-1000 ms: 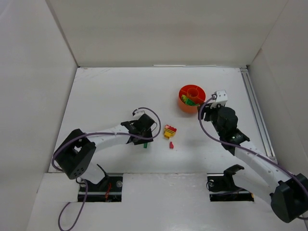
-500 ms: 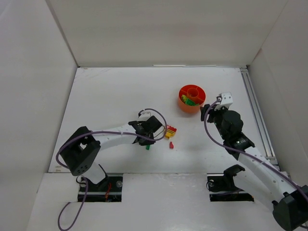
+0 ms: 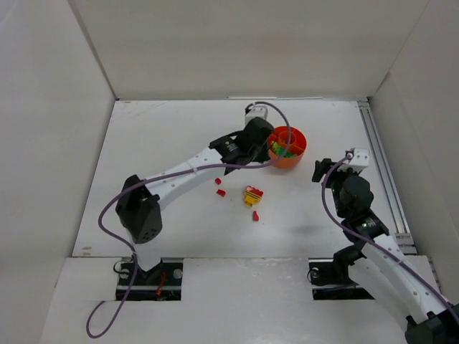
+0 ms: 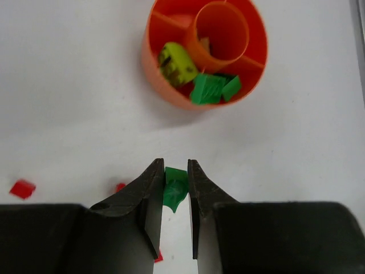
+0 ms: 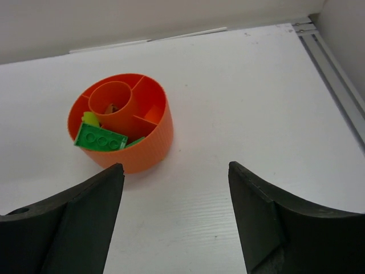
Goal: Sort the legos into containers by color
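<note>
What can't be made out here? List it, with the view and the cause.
Top view: the left hand and the green brick it holds are hidden under the arm's own wrist.
Top view: the yellow-and-red pile is too small to count its bricks.
Left wrist view: the bowl has its far rim cut off by the top edge; the piece in its centre cup is mostly hidden by the cup wall.

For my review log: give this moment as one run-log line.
left gripper: shut on green lego | beside orange bowl | right gripper: open, empty | loose: red legos
</note>
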